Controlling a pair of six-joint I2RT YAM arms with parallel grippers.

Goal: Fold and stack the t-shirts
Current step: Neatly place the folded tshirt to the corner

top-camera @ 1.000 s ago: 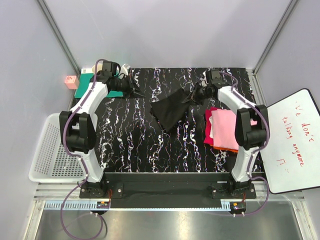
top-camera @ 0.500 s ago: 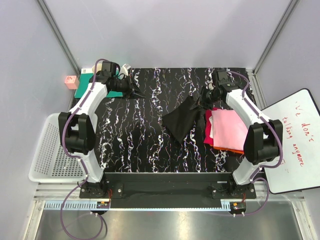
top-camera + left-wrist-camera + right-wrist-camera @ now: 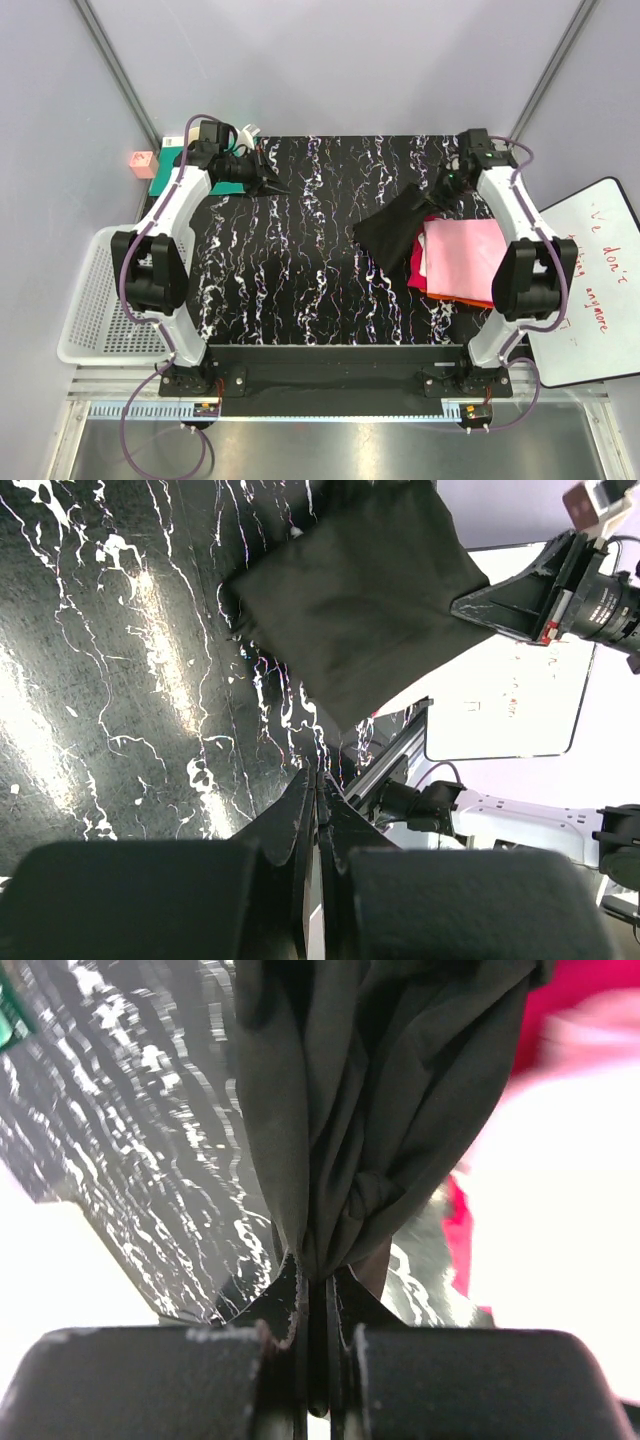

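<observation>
The black white-veined desk [image 3: 300,270] carries everything. The black soft-cloth t-shirt [image 3: 392,228], a plain dark and wrinkled sheet, hangs partly lifted at the edge of the pile of folded pink, red and orange t-shirts [image 3: 462,255]. I judge it light, limp and droopy, best taken at a bunched corner. My right claw [image 3: 318,1272] pinches such a corner. My left claw [image 3: 318,780] is pressed together and empty, well apart from the pile.

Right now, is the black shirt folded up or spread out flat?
Folded up. The black shirt is a small bundle, bunched where the right gripper pinches it.
</observation>
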